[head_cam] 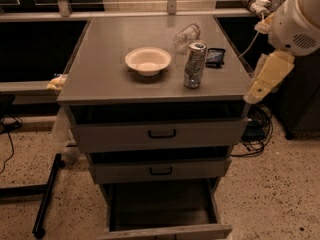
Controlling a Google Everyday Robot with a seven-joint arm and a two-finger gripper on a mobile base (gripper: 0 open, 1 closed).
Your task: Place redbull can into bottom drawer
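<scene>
The redbull can (194, 64), tall and silvery with dark patches, stands upright on the cabinet top, right of centre near the front edge. The bottom drawer (165, 231) is pulled out, and its wide dark interior shows nothing in it. My gripper (256, 94) hangs at the end of the white and beige arm, just off the cabinet's right front corner. It is to the right of the can and a little higher, apart from it, and holds nothing that I can see.
A white bowl (148, 60) sits left of the can. A clear plastic bottle (186, 35) lies behind the can, and a small dark packet (215, 57) lies to its right. The two upper drawers (161, 133) are slightly open. Cables (255, 134) lie on the floor at right.
</scene>
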